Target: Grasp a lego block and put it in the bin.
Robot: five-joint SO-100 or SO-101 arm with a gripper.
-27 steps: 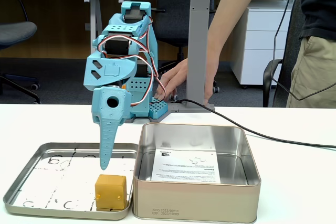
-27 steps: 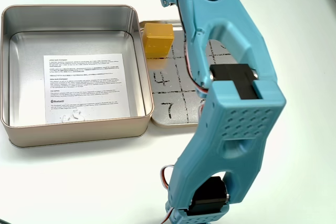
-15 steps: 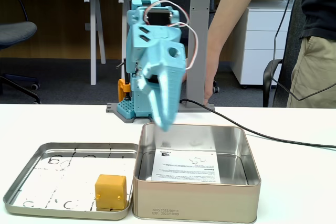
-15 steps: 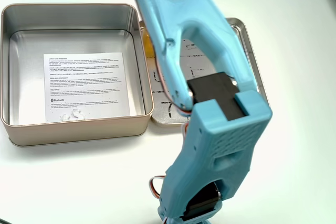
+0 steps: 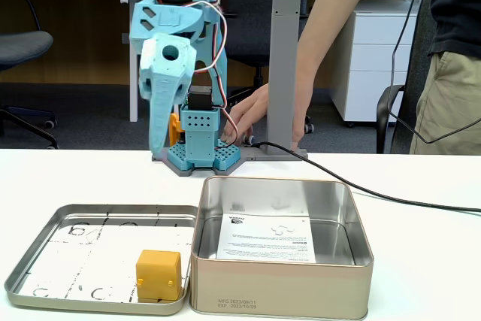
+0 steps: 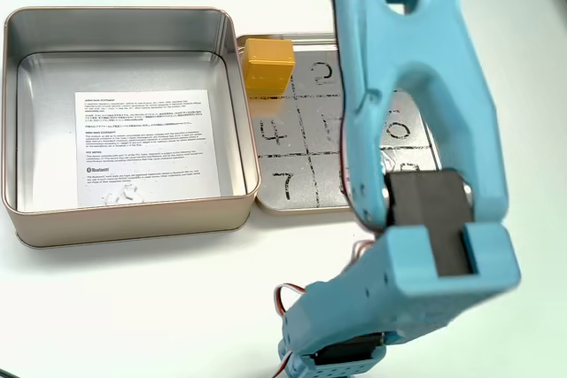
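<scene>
The yellow-orange lego block (image 5: 158,274) (image 6: 268,64) rests in the corner of a shallow flat tray, right beside the bin's wall. The bin (image 5: 282,295) (image 6: 133,219) is a deep square silver tin with a printed white sheet on its bottom and nothing else inside. My light-blue gripper (image 5: 155,144) hangs tilted forward on the tray's side, high above the block. Its fingers look shut with nothing between them.
The shallow silver tray (image 5: 75,212) (image 6: 301,194) with black number marks lies against the bin. A person's hand (image 5: 248,114) reaches to the arm's base (image 5: 199,152). A black cable (image 5: 361,186) runs across the table behind the bin. My arm's links (image 6: 416,130) overhang the tray.
The gripper left its spot just above the block, swung over the bin's back edge, then rose and returned left. The block has not moved.
</scene>
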